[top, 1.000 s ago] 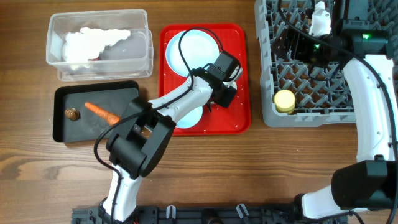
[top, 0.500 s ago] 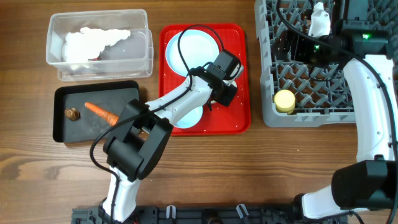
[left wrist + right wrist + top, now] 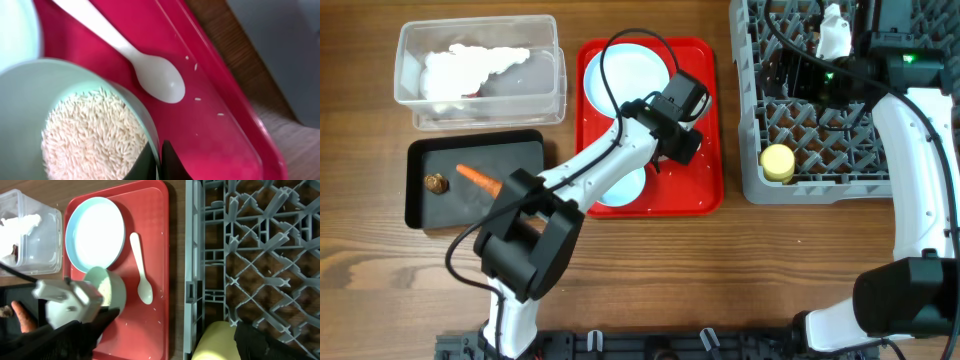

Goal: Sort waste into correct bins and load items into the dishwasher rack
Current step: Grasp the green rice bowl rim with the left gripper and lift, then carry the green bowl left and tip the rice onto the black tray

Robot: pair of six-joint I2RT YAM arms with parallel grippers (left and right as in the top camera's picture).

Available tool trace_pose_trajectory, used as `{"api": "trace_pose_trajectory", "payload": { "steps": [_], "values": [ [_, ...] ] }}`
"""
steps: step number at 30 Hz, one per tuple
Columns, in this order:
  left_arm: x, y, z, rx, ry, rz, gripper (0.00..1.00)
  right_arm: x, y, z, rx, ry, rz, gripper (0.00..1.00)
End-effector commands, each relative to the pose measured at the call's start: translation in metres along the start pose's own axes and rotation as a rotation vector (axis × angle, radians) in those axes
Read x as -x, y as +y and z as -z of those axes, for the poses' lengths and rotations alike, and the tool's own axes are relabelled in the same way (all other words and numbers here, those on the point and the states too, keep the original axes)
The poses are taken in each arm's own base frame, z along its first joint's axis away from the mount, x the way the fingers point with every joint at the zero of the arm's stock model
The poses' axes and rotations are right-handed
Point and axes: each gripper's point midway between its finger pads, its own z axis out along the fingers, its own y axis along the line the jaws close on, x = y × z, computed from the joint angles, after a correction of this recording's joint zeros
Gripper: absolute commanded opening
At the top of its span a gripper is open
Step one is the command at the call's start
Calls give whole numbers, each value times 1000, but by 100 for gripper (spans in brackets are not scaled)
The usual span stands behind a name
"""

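My left gripper (image 3: 662, 158) (image 3: 159, 161) is shut on the rim of the pale green bowl (image 3: 30, 85), which holds white rice (image 3: 90, 135) and is lifted just above the red tray. The bowl also shows in the right wrist view (image 3: 112, 287) and lies mostly under the arm in the overhead view (image 3: 620, 188). The white spoon (image 3: 150, 75) (image 3: 141, 270) lies beside it. The light blue plate (image 3: 630, 75) is at the tray's far end. My right gripper (image 3: 810, 80) (image 3: 160, 347) is open above the grey rack (image 3: 820, 150), where the yellow cup (image 3: 777, 163) (image 3: 220, 340) lies.
The clear tub (image 3: 555, 60) holds white napkins (image 3: 470, 65). The black tray (image 3: 520, 160) holds the carrot piece (image 3: 483, 180) and the brown lump (image 3: 435, 183). Loose rice grains (image 3: 197, 99) lie on the red tray (image 3: 705, 170).
My left arm's elbow has swung left and toward the front, and the gripper has edged slightly toward the far side. The right arm has not moved.
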Motion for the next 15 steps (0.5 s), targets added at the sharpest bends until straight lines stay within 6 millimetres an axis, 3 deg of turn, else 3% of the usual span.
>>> {"api": "trace_pose_trajectory", "payload": {
  "steps": [1, 4, 8, 11, 15],
  "values": [
    [37, -9, 52, -22, -126, 22, 4, 0, -2, -3, -10, 11, 8, 100],
    [46, -10, 79, -31, -171, 82, 4, -1, -2, -3, -10, 14, 8, 100],
    [42, 23, 140, -11, -214, 276, 4, -1, -2, -3, -10, 14, 7, 100],
    [12, 71, 172, 48, -163, 491, 4, -1, -2, -3, -10, 13, 8, 100],
    [-43, 131, 184, 130, -9, 687, 4, -1, -2, -3, -10, 13, 7, 99]
  ]
}}
